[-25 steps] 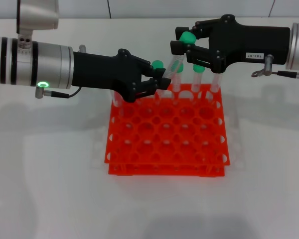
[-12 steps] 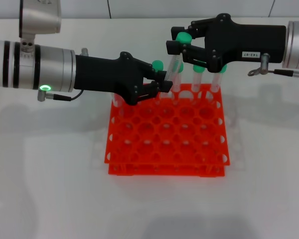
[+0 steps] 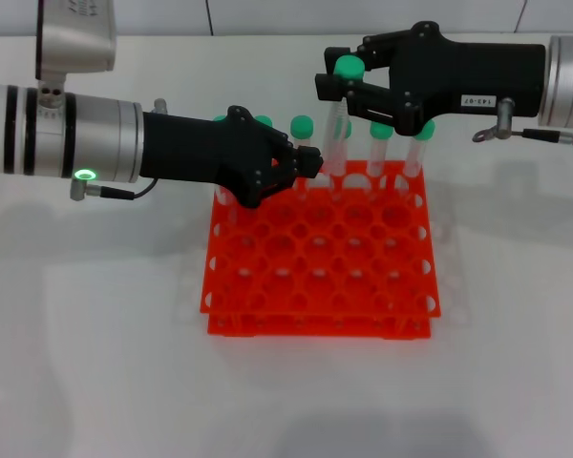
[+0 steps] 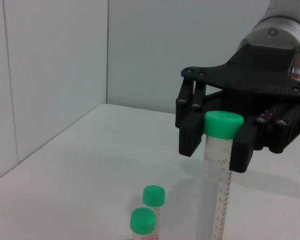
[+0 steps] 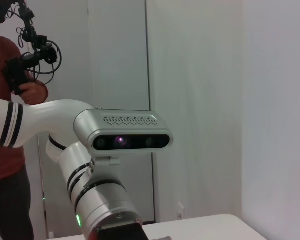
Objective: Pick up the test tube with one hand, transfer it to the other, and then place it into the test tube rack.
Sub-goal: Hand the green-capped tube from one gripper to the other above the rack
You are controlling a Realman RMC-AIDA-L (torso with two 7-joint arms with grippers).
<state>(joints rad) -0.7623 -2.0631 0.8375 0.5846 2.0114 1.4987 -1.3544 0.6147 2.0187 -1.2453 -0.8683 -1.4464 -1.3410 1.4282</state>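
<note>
My right gripper (image 3: pixel 342 84), black with a white label, is shut on the test tube (image 3: pixel 340 129) just below its green cap and holds it nearly upright over the back row of the orange-red rack (image 3: pixel 320 272). The left wrist view shows the same grip: the right gripper (image 4: pixel 216 147) clamps the tube (image 4: pixel 214 180) under its cap. My left gripper (image 3: pixel 308 160), unlabelled and on the wrist with the green light, sits beside the tube's lower end with its fingers off the tube. The tube's bottom is close above the rack's holes.
Several other green-capped tubes stand in the rack's back row, such as one tube (image 3: pixel 303 134) and another tube (image 3: pixel 380 143); two show in the left wrist view (image 4: pixel 152 200). The right wrist view shows the left arm's camera (image 5: pixel 122 141) and a person (image 5: pixel 10 115).
The tube has swung from tilted to nearly upright, its lower end moving right, away from the left fingers. The right gripper has shifted slightly up and left with it. The left arm has barely moved.
</note>
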